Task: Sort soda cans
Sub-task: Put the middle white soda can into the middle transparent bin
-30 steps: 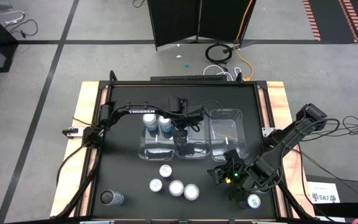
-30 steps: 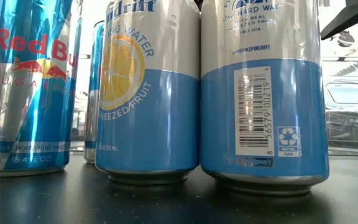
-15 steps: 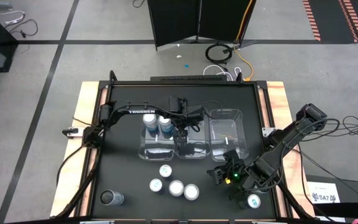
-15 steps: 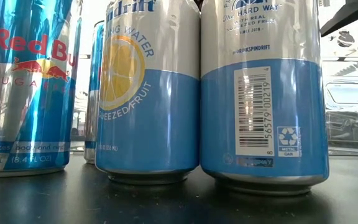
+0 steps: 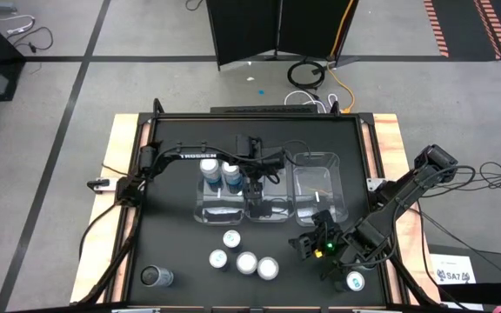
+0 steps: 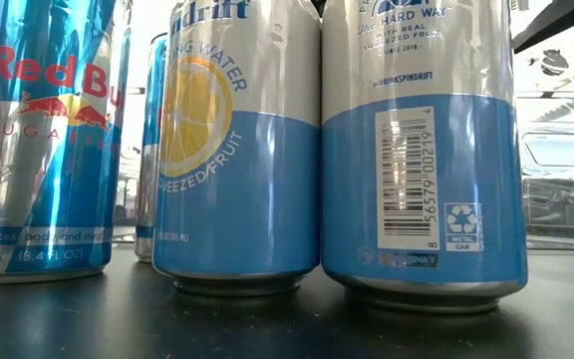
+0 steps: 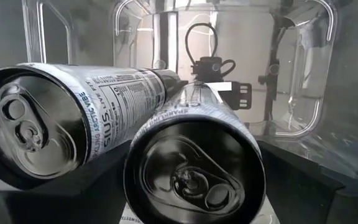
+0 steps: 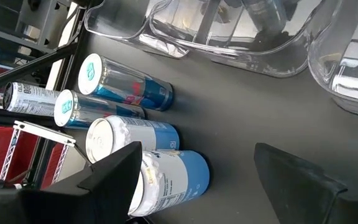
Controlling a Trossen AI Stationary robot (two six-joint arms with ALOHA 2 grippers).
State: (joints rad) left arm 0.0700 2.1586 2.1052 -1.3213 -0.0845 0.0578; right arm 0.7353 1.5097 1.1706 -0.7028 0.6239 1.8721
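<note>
My left gripper [image 5: 256,207] hangs open over the middle clear bin [image 5: 278,217], above a dark soda can [image 7: 194,168] that has its top toward the wrist camera. A second dark can [image 7: 61,118] lies beside it. Two blue cans [image 5: 218,172] stand in the left bin. Several white-topped cans [image 5: 243,258] stand on their bases on the near part of the table, filling the low view [image 6: 237,150]. A dark can [image 5: 156,276] stands at the near left corner. My right gripper [image 8: 199,152] is open and empty, right of that group [image 8: 132,140], with one more can [image 5: 353,281] near it. My left gripper is not holding the dark can. The can points into the bin, and its side leans against the second dark can [image 7: 148,93].
The right clear bin [image 5: 320,187] stands beside the middle one. The table has raised wooden edges [image 5: 122,174]. The right arm [image 5: 398,196] comes in over the table's right edge. Bare black tabletop [image 8: 247,106] lies between the near cans and the bins.
</note>
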